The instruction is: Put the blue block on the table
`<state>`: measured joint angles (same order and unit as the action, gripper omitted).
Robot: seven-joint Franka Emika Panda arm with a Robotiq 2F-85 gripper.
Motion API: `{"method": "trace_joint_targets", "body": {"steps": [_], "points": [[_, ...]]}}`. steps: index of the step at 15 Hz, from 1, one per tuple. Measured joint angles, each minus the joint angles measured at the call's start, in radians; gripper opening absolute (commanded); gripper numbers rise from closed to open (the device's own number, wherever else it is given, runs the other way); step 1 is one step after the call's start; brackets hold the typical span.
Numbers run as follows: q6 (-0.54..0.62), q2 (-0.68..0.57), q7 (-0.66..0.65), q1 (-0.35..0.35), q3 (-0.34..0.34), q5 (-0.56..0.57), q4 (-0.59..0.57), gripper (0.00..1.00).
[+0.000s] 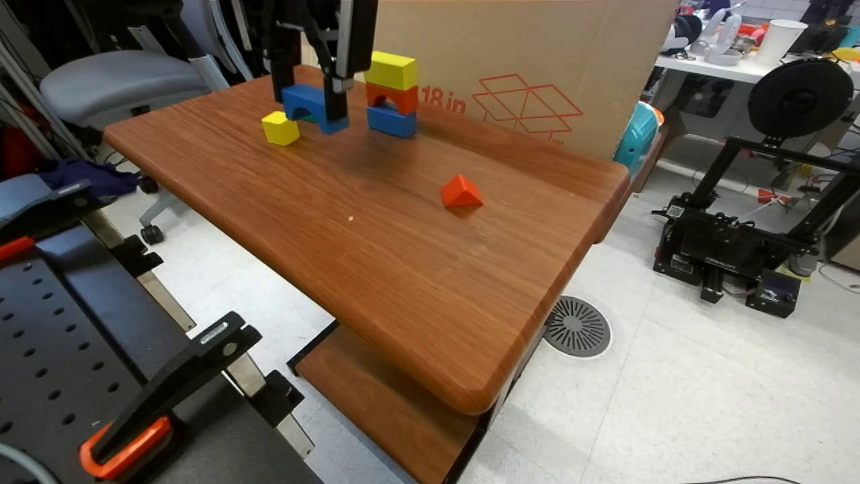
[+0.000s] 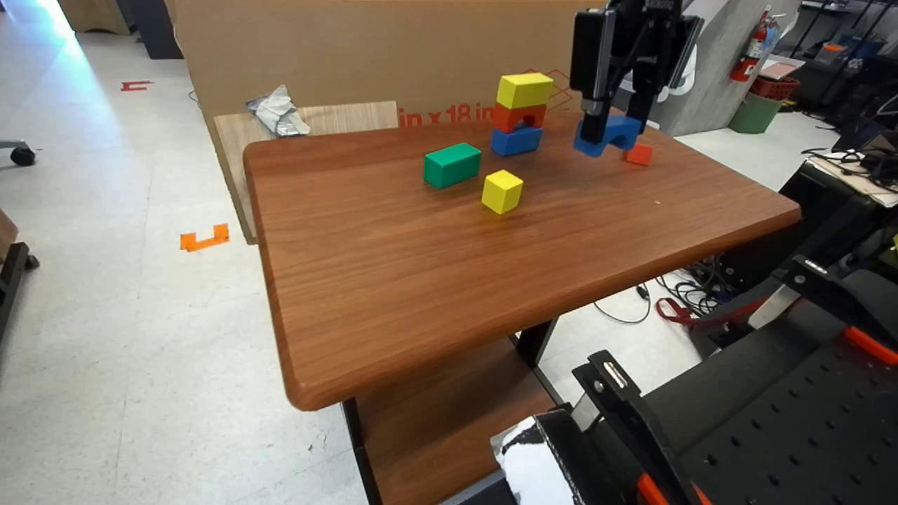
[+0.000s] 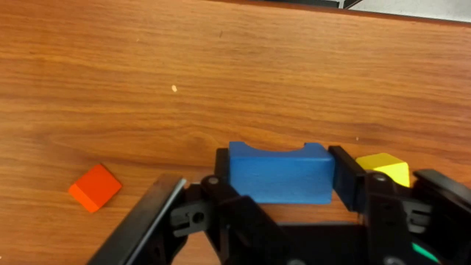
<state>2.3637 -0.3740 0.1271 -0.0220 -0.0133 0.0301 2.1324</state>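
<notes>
Two dark fingers of the gripper (image 3: pixel 282 176) clamp the blue block (image 3: pixel 281 184) from either end, so the gripper is occupied, its grip running along the length of the block. In the wrist view the block sits squarely between the fingertips, a long flat face toward the camera and a curved notch along its upper edge. In both exterior views it is down at the very tips of the fingers, beneath the body of the gripper, with the notch facing the table (image 2: pixel 393 280). It is up in the air above the wood, not resting on it. In an exterior view it partly hides a red prism (image 2: pixel 639 155); in the wrist view that prism lies on the table well apart from the gripper, toward the left of the frame, while a yellow cube (image 3: pixel 390 170) shows from just past the finger on the right. In an exterior view a green block (image 2: pixel 452 165) lies near the cube. Behind them stands a stack (image 1: pixel 405 99): a blue bottom block (image 2: pixel 516 142), a red arch block (image 2: pixel 506 118) on that, and a yellow block (image 2: pixel 525 90) on top. A gap shows between the stack and the held block in both exterior views. A large cardboard box (image 1: pixel 531 40) rises behind the table.
</notes>
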Motion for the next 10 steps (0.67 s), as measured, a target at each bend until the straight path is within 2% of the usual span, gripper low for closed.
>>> {"method": "trace_joint_targets", "body": {"steps": [7, 8, 9, 10], "points": [[0.034, -0.108, -0.036, 0.000, 0.033, 0.019, -0.007, 0.42], [0.034, -0.114, -0.043, 0.000, 0.036, 0.026, -0.010, 0.79], [0.034, -0.116, -0.048, 0.000, 0.037, 0.029, -0.012, 0.93], [0.034, -0.117, -0.052, 0.000, 0.037, 0.033, -0.013, 0.98]]}}
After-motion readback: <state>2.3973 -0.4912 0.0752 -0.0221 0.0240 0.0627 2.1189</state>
